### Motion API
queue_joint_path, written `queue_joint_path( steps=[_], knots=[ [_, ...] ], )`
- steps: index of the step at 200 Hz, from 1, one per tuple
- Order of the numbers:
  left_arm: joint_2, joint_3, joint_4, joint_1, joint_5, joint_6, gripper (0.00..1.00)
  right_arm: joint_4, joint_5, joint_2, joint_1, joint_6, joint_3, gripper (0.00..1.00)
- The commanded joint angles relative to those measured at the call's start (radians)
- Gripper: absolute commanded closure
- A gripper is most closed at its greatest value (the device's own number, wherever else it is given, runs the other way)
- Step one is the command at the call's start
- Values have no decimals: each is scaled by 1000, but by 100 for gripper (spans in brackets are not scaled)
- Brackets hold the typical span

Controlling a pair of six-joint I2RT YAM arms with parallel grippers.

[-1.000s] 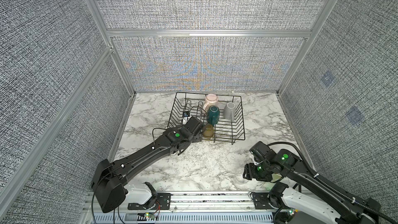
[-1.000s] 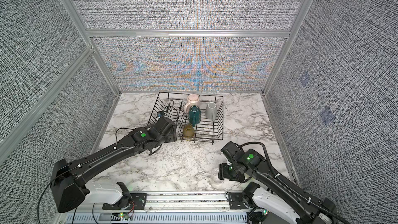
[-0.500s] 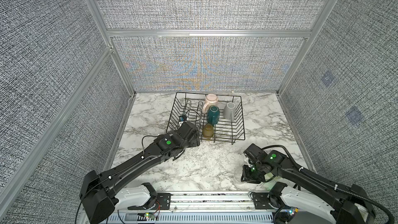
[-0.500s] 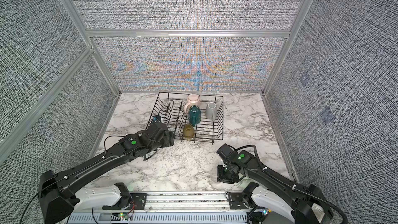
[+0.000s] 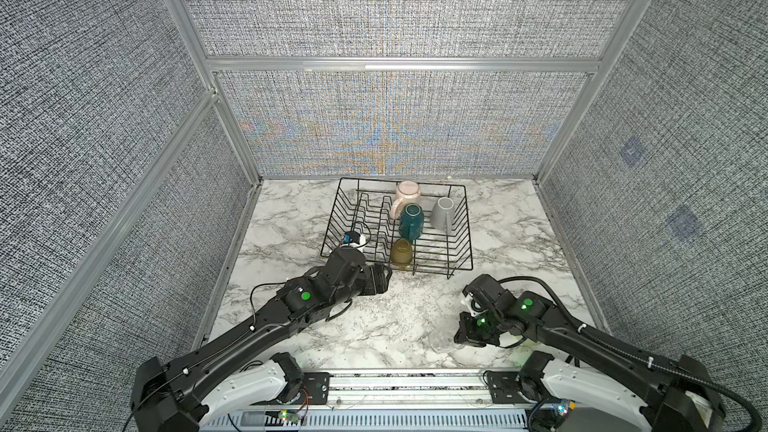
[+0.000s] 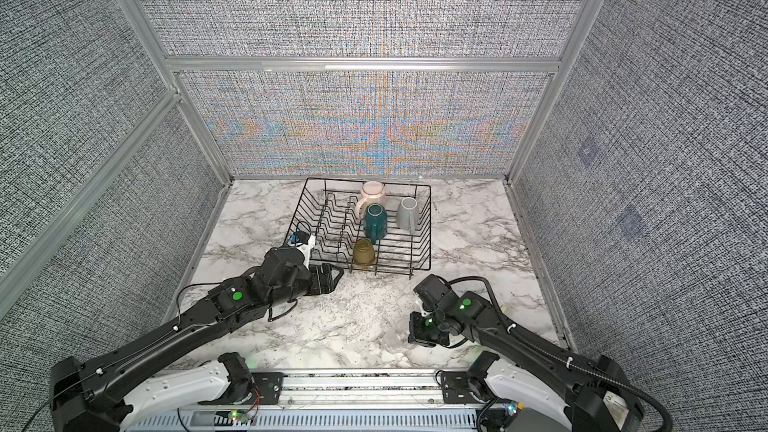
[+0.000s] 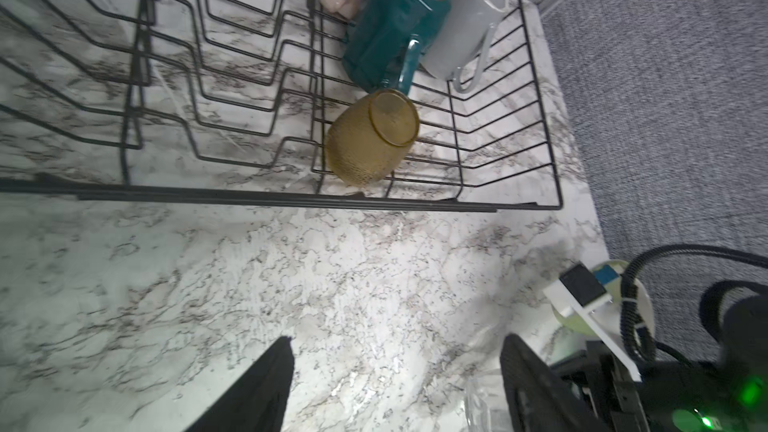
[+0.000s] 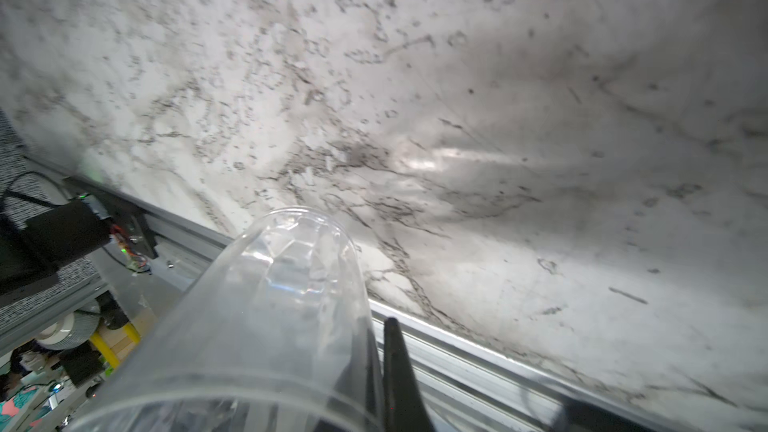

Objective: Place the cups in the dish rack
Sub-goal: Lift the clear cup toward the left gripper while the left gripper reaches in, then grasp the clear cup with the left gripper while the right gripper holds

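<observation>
Grey-veined white marble tabletop (image 5: pixel 374 326), boxed in by woven grey walls, aluminium rail along near edge. Black wire dish rack (image 5: pixel 444 252) stands on marble at far middle, close to back wall. Pale yellow-green cup (image 7: pixel 569 324) sits toward right edge, mostly hidden in both top views. Clear tumbler (image 5: pixel 441 336) low by near edge, right of centre; contact with marble unclear.

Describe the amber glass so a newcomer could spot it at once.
Find the black wire dish rack at the back of the marble table. At its near edge, before the dark teal mug, sits the amber tumbler: the only handleless, brownish-gold cup there.
</observation>
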Motion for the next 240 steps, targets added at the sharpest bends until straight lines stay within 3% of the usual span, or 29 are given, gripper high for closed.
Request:
queue_joint_path(
  steps=[1,27,39,53,74,98,112,196,240],
  knots=[
    [-29,-13,138,-2,125,2,16,112,-51,-62,2,16,1,95],
    [-68,-66,277,-1,215,-41,7,230,-55,-179,2,35,-6,96],
    [-86,-88,346,-2,255,-57,1,304,-53,-229,2,84,-15,96],
    [-96,-104,417,-1,312,-65,1,408,-67,-285,0,168,-32,100],
    [-83,-125,534,-1,411,-74,1,564,-170,-302,-22,217,-33,100],
    [-54,-122,616,-2,477,-84,1,743,-382,-214,-68,326,5,100],
    [-39,-135,678,-1,502,-93,1,826,-443,-180,-78,384,30,100],
    [25,-129,877,-3,642,-179,1,1051,-495,-144,-169,626,-13,100],
    [69,-113,900,-22,657,-185,1,1095,-507,-125,-191,643,-5,100]
  ],
)
